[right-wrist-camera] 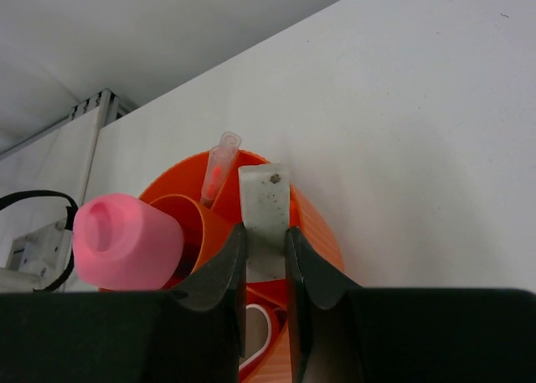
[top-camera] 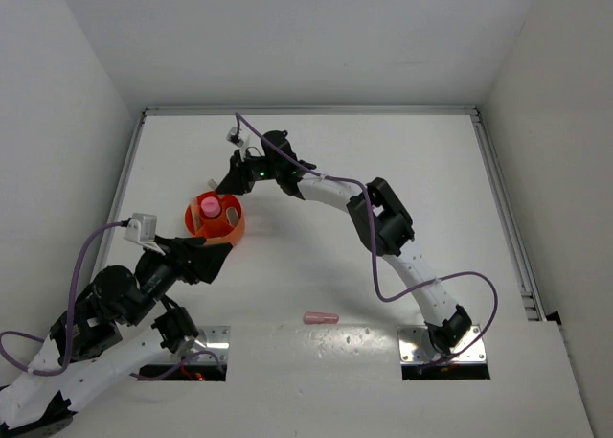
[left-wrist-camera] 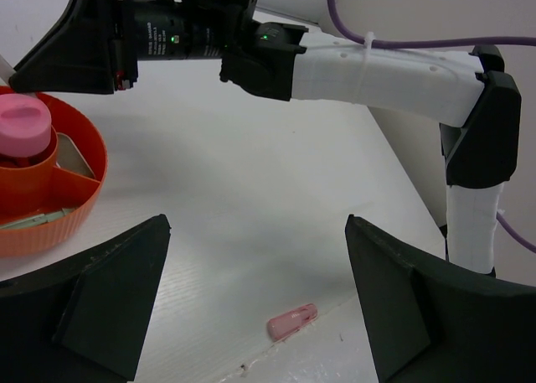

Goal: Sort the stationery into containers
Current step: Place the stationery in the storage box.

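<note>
The round orange tub (top-camera: 233, 229) with inner dividers stands left of centre; it also shows in the left wrist view (left-wrist-camera: 84, 186) and the right wrist view (right-wrist-camera: 322, 232). A pink-capped tube (right-wrist-camera: 126, 240) stands upright in its middle cup, and a thin clear-pink stick (right-wrist-camera: 216, 169) leans in a left compartment. My right gripper (right-wrist-camera: 265, 240) is shut on a pale beige block (right-wrist-camera: 266, 203) and holds it over the tub's far edge (top-camera: 222, 182). My left gripper (left-wrist-camera: 255, 228) is open and empty, just near-side of the tub (top-camera: 222, 253). A small pink bar (left-wrist-camera: 292, 321) lies on the table (top-camera: 321, 317).
The right arm (left-wrist-camera: 394, 69) reaches across the table behind the tub. White walls close in the table on the left, back and right. Two metal base plates (top-camera: 442, 347) sit at the near edge.
</note>
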`<move>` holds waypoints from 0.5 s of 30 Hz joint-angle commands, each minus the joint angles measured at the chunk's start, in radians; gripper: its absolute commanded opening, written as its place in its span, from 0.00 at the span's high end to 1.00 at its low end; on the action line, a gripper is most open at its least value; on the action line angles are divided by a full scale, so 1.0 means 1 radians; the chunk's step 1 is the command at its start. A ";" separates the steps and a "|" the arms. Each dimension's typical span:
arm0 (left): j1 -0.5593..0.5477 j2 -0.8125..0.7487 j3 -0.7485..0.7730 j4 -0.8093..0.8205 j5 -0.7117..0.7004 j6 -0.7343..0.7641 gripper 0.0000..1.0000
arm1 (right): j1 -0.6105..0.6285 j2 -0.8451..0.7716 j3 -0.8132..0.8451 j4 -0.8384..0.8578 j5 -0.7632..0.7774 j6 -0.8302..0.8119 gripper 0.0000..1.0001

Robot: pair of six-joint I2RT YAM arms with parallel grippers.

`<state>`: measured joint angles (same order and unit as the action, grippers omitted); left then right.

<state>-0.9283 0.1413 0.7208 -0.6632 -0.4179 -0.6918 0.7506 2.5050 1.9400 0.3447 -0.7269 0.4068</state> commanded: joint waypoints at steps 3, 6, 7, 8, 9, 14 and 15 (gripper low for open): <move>0.009 0.001 0.000 0.036 0.005 0.012 0.08 | 0.007 0.002 0.045 0.016 0.012 -0.052 0.85; 0.009 0.001 0.000 0.036 0.005 0.012 0.08 | 0.007 0.002 0.045 -0.003 0.021 -0.072 0.81; 0.009 0.001 0.000 0.036 0.005 0.012 0.08 | 0.016 0.002 0.045 -0.016 0.021 -0.082 0.79; 0.009 0.001 0.000 0.036 0.005 0.012 0.08 | 0.016 0.002 0.054 -0.016 0.021 -0.091 0.76; 0.009 0.001 0.000 0.036 0.005 0.012 0.08 | 0.016 0.002 0.054 -0.026 0.021 -0.091 0.73; 0.009 0.001 0.000 0.036 0.005 0.012 0.08 | 0.016 0.002 0.054 -0.035 0.021 -0.111 0.65; 0.009 0.001 0.000 0.036 0.005 0.012 0.08 | 0.016 0.002 0.054 -0.035 0.021 -0.111 0.64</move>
<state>-0.9283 0.1413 0.7208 -0.6632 -0.4179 -0.6918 0.7605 2.5053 1.9511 0.2863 -0.7059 0.3325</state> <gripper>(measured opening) 0.917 0.353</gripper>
